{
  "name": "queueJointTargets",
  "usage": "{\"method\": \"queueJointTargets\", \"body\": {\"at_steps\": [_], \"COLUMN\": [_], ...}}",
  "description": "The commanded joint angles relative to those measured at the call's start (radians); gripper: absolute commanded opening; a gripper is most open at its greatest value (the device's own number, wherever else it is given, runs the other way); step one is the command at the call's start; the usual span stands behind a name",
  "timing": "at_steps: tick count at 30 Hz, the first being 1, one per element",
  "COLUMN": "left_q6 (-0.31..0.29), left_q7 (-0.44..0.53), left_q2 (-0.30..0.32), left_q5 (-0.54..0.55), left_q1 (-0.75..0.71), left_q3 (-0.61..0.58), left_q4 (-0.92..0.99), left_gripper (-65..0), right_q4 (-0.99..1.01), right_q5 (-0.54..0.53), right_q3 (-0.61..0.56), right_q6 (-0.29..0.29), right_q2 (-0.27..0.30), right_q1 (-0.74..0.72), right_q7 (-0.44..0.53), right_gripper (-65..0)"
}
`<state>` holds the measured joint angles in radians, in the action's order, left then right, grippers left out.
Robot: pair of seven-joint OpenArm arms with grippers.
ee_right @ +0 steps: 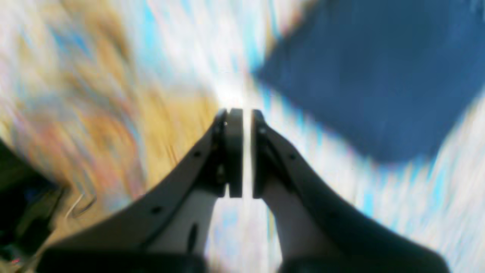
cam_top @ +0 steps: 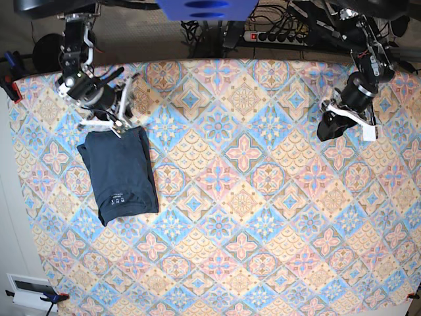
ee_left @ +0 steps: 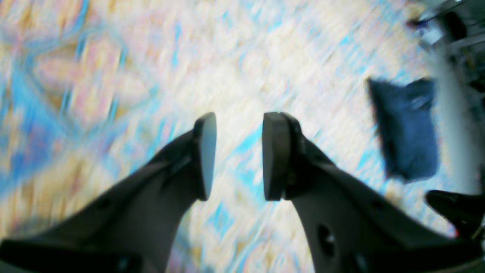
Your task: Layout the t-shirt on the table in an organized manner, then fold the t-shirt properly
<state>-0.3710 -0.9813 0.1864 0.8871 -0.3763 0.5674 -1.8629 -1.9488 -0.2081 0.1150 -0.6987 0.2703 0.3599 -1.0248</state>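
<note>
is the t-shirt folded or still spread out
Folded: the t-shirt lies as a compact rectangle on the table, no sleeves sticking out.

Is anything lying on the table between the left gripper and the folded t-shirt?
Nothing but bare patterned table: the base view shows that whole stretch from the left gripper to the t-shirt uncluttered.
</note>
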Motion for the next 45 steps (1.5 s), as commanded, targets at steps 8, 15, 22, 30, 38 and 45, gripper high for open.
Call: {"method": "queueJointTargets", "body": {"at_steps": [8,15,22,30,38,45], "left_q6": [-0.009,-0.009,-0.009,-0.009,-0.01,-0.004], "left_q7": [0.023,0.019,0.019,0.025,0.272,0.549], "left_q2": [0.038,0.038,0.037,0.04,0.043,0.043], "left_q5": [0.027,0.027,0.016,-0.058,-0.409,-0.578], "left_q1": [-0.246,-0.436,-0.645,-0.642,-0.482,-0.341], "left_q3": [0.162,0.282,0.296,0.28,0.032,-0.298], "left_q4": [-0.168,-0.191,-0.177,0.199,0.527,0.811], "left_gripper": [-45.6,-59.2,-65.0,-65.0,-65.0,-65.0], "right_q4": [-0.021,0.002,0.108,0.443,0.759,1.063], "right_q5": [-0.359,-0.386,-0.339,-0.1,0.009,0.014], "right_q3": [0.401,0.495,0.486,0.387,0.228,0.183], "right_q6": [0.001,0.001,0.001,0.001,0.001,0.001], "right_q2": [0.013,0.011,-0.039,-0.059,-0.059,-0.059], "right_q1": [0.212,0.39,0.52,0.529,0.451,0.245], "right_q7": [0.025,0.03,0.027,0.111,0.375,0.538], "right_gripper": [-64.0,-64.2,-64.3,-64.3,-64.3,-64.3]}}
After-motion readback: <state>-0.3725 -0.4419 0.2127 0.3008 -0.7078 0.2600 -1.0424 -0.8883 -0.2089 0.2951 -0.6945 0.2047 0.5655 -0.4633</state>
